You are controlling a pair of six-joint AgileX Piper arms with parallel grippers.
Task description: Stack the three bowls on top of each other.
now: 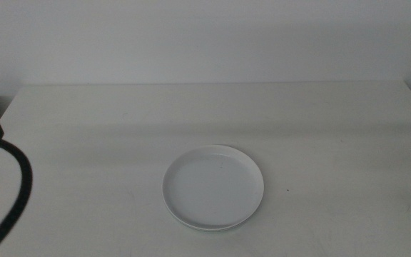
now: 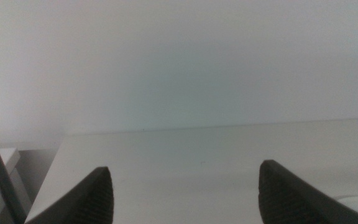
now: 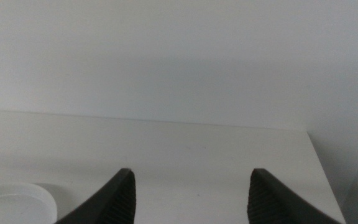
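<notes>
A plate on the white worktop (image 1: 334, 128).
The white plate sat alone toward six o'clock. The left tool (image 2: 185, 193) and right tool (image 3: 190, 196) both gaped wide, holding nothing.

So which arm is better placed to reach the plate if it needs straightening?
Right, but only marginally. The right pincer is open and its wrist view shows a good part of the plate nearby; the left pincer, also open, sees only a sliver.
</notes>
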